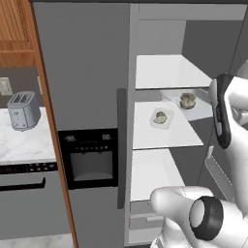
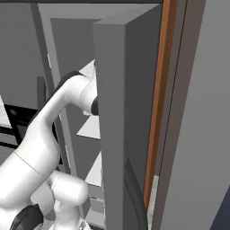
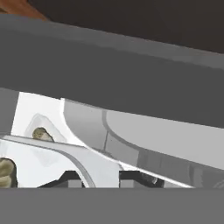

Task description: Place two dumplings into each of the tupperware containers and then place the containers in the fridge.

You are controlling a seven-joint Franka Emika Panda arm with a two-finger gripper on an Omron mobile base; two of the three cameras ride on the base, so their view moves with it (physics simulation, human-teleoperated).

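The tall grey double-door fridge stands open on its right side; on a white inner shelf sits one of two shallow clear-whitish plastic tupperware containers, the one farther from the jaws; the other is off the shelf, at the gripper. In the hand view its rim runs between the dark fingertips; they stand narrowly apart, and whether they pinch that rim I cannot tell. Small olive-tan lumpy dumplings lie inside; another dumpling shows in the farther tray. Judged: light, thin, slightly flexible and slippery plastic, best held at a low side wall and kept level.
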